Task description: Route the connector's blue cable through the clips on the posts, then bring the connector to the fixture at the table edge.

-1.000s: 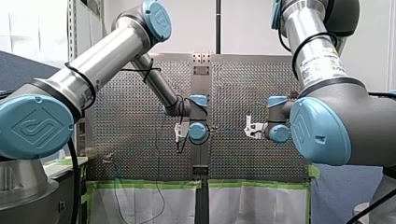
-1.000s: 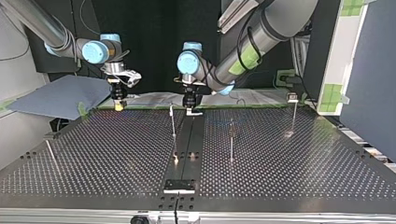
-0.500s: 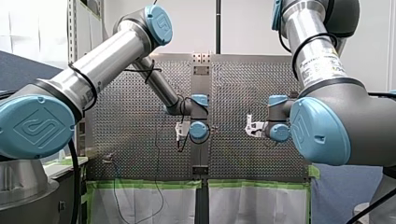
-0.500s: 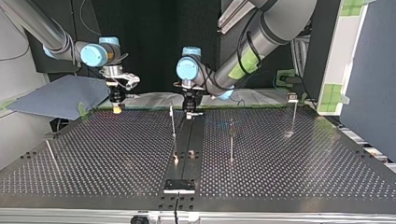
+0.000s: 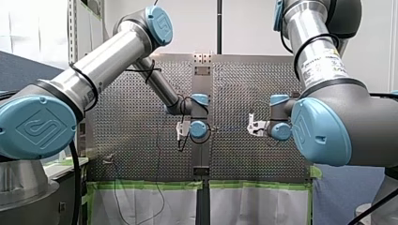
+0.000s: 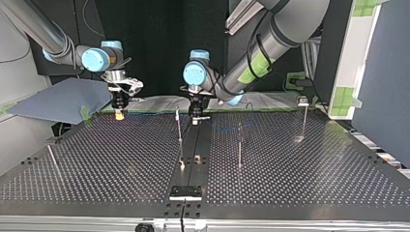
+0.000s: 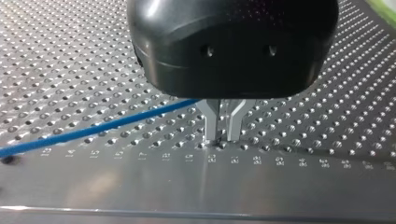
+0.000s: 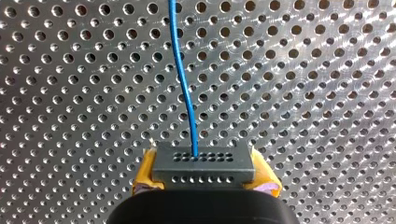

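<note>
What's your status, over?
Right gripper shut on connector. Left gripper low at the table, at the blue cable, grip unclear. Posts stand apart from both grippers.

In the top view, looked from behind and above over the perforated table (image 5: 244,154); in the front view, faced low from its far edge. In the wrist views, sat close: over my left gripper (image 7: 219,137), behind the fingers (image 8: 145,175) of my right gripper (image 8: 204,163), blue cable (image 8: 184,84) ahead of them, shared by both.
</note>
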